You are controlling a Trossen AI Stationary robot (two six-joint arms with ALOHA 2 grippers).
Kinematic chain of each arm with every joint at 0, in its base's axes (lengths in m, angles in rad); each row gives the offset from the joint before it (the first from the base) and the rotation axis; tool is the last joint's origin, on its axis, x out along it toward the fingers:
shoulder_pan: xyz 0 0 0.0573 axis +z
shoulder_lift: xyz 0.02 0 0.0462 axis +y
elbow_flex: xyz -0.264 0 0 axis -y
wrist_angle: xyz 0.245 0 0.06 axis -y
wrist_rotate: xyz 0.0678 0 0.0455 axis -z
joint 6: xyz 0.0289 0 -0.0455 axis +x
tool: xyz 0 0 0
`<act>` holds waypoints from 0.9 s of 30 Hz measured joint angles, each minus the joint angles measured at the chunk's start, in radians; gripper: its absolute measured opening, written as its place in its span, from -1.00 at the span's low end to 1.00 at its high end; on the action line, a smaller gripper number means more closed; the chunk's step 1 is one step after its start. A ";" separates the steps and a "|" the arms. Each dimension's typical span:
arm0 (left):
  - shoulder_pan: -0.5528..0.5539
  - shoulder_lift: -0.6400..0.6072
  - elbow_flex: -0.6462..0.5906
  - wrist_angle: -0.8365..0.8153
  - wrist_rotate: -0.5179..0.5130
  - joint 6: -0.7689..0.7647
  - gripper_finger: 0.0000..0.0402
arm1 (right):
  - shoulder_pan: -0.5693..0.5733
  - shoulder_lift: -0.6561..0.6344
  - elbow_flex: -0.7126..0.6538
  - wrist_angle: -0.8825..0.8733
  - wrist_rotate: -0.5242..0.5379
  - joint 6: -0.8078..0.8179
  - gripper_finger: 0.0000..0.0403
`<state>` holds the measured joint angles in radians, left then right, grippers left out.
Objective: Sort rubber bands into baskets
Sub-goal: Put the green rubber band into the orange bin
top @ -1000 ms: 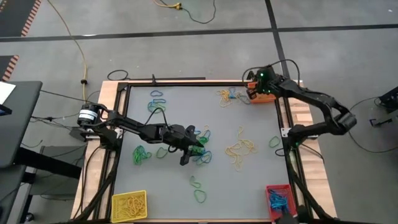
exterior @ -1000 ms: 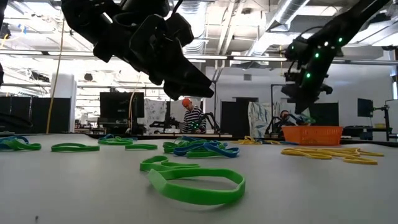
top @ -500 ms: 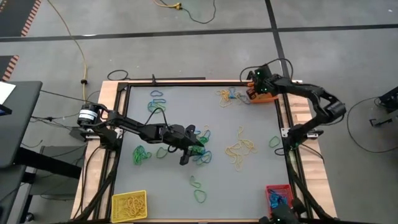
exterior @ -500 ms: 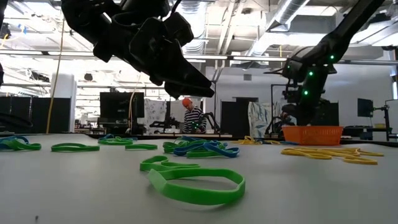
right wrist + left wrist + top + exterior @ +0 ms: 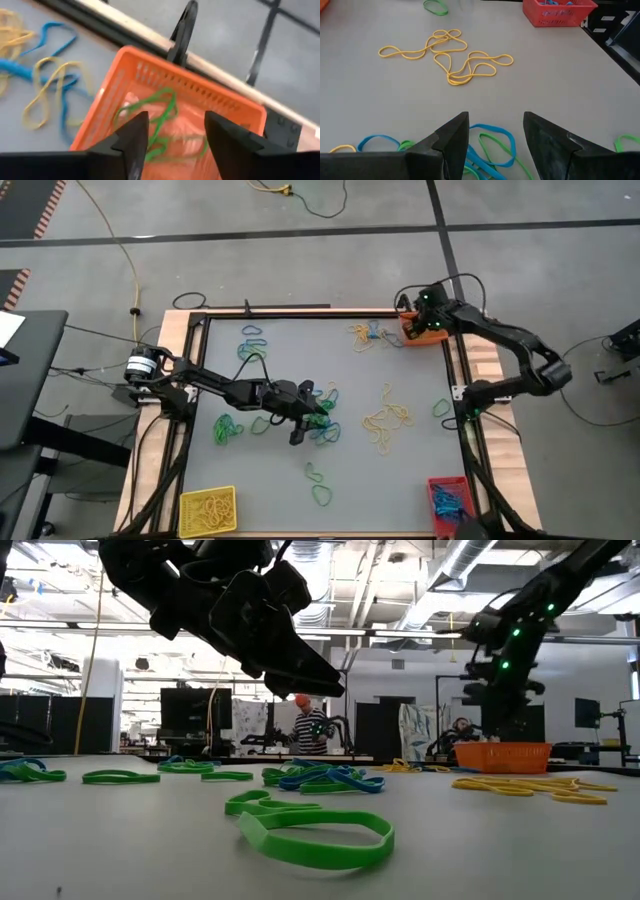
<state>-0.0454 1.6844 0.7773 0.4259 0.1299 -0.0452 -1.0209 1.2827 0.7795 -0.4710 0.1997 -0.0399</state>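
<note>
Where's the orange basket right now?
The orange basket sits at the table's far right corner in the high view, under the open right gripper, green bands inside.

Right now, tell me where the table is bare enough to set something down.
Bare: the strip between the yellow basket and the red basket, apart from two green bands, and the patch between the far-left bands and the yellow-blue tangle. Crowded: the middle, under the left gripper.
</note>
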 joint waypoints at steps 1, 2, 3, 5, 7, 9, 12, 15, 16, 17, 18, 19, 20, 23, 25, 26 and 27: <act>0.000 0.000 0.000 0.000 0.000 0.000 -0.11 | 0.004 -0.023 0.000 -0.035 -0.028 0.003 0.17; 0.000 0.000 0.000 0.000 0.000 0.000 -0.11 | 0.011 -0.043 0.000 -0.065 -0.059 0.013 0.18; 0.000 0.000 0.000 0.000 0.000 0.000 -0.11 | 0.022 -0.064 0.000 -0.096 -0.084 0.022 0.18; 0.000 0.000 0.000 0.000 -0.001 0.000 -0.11 | 0.053 -0.101 0.000 -0.171 -0.128 0.036 0.18; 0.000 0.000 0.000 0.000 -0.005 0.000 -0.11 | 0.099 -0.132 0.000 -0.242 -0.164 0.051 0.18; 0.000 0.000 0.000 0.000 -0.005 0.000 -0.11 | 0.158 -0.160 0.000 -0.320 -0.182 0.073 0.16; 0.000 0.000 0.000 0.000 -0.006 0.000 -0.11 | 0.266 -0.189 0.000 -0.421 -0.190 0.122 0.13; 0.000 0.000 0.000 0.001 -0.006 0.000 -0.11 | 0.374 -0.203 0.000 -0.508 -0.192 0.198 0.10; 0.000 0.000 0.000 0.001 -0.006 0.000 -0.11 | 0.409 -0.204 0.000 -0.541 -0.192 0.224 0.10; 0.000 0.000 0.000 0.001 -0.006 0.000 -0.11 | 0.443 -0.205 0.000 -0.571 -0.193 0.249 0.09; 0.000 0.000 0.000 0.001 -0.006 0.000 -0.11 | 0.474 -0.203 0.000 -0.601 -0.193 0.275 0.08; 0.000 0.000 0.000 0.001 -0.006 0.001 -0.11 | 0.503 -0.201 0.000 -0.629 -0.193 0.300 0.08; 0.000 0.000 0.000 0.001 -0.007 0.006 -0.11 | 0.530 -0.198 0.000 -0.657 -0.193 0.326 0.07; 0.000 0.000 0.000 0.001 -0.007 0.012 -0.11 | 0.601 -0.197 -0.011 -0.710 -0.185 0.406 0.06; 0.000 0.000 0.000 0.001 -0.007 0.011 -0.11 | 0.639 -0.197 -0.031 -0.730 -0.182 0.453 0.05; 0.000 0.000 0.000 0.001 -0.007 0.012 -0.11 | 0.655 -0.196 -0.041 -0.738 -0.181 0.472 0.05; 0.000 0.000 0.000 0.001 -0.009 0.012 -0.11 | 0.670 -0.197 -0.053 -0.742 -0.181 0.491 0.05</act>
<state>-0.0453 1.6844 0.7773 0.4271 0.1205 -0.0332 -0.3506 1.0856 0.7267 -1.2132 0.0189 0.4508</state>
